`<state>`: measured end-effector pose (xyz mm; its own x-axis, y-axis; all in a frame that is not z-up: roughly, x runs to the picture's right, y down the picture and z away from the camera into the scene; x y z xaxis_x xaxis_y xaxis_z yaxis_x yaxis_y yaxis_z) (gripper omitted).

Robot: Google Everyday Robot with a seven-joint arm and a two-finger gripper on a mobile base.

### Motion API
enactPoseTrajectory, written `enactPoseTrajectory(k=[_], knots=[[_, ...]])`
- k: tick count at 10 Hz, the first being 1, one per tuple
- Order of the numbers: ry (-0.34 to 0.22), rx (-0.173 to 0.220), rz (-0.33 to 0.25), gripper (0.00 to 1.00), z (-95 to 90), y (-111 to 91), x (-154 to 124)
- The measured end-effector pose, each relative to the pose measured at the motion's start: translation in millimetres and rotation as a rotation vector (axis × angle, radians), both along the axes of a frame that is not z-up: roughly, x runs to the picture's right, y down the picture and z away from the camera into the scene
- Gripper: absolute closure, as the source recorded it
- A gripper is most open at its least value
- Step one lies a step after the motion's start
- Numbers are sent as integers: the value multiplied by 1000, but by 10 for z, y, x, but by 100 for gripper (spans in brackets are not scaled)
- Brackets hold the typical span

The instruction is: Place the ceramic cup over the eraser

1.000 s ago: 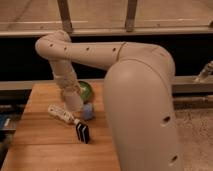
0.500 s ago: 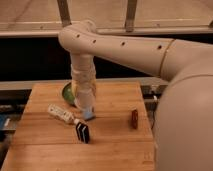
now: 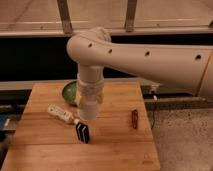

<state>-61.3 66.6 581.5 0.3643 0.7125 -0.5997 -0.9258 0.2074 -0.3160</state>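
The off-white ceramic cup (image 3: 89,111) hangs at the end of my arm, well above the wooden table (image 3: 115,150). My gripper (image 3: 89,100) is shut on the cup, and the white wrist hides most of the fingers. The eraser (image 3: 82,132), a black block with a white stripe, stands on the table directly in front of and slightly left of the cup. A gap shows between the cup's bottom and the eraser's top.
A green bowl (image 3: 70,92) sits behind the cup on the left. A white oblong object (image 3: 62,114) lies left of the eraser. A small brown block (image 3: 134,118) stands near the table's right edge. My large arm spans the upper right.
The cup has moved right and a little higher, from beside the green bowl to just behind the eraser. The arm's bulky link has swung right out of the foreground.
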Motion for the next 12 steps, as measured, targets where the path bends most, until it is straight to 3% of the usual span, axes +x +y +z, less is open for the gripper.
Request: enactPoseTrajectory(k=[5,12], knots=[[-71,-38,18,100,189,361,-158],[-121,-81,26,100,454,609,-329]])
